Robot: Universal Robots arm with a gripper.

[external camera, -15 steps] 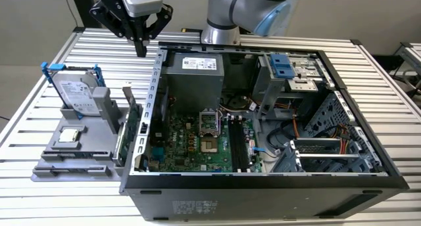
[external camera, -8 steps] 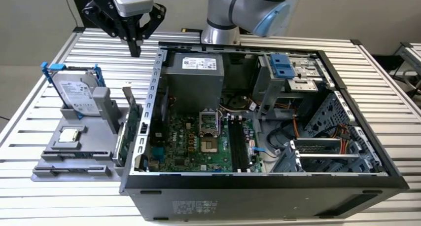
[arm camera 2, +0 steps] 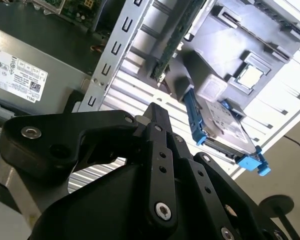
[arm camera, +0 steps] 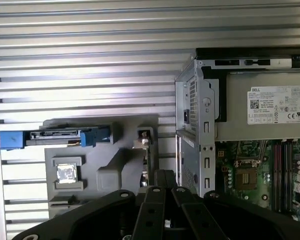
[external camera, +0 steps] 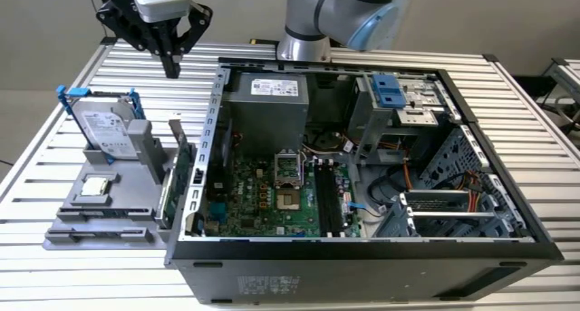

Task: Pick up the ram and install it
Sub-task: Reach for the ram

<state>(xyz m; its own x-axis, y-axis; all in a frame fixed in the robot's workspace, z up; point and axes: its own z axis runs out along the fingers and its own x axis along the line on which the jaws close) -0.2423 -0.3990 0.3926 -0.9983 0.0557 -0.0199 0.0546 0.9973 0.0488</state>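
End effector (external camera: 171, 69) empty, its tips pressed together, hanging above the table (external camera: 37, 273) at the exterior view's far left. Ram (external camera: 164, 194) standing on edge in the grey holder (external camera: 100, 226), just to the exterior view's left of the computer case (external camera: 363, 263), close beside it.

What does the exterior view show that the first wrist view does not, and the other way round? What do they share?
The exterior view adds the arm's base, the blue-tabbed drive bay and the metal drive cage. The first wrist view adds the outer, vented face of the case's back wall. Both share the shut tool above the slatted table, the gray holder with the hard drive and the processor chip, the power supply and the motherboard.
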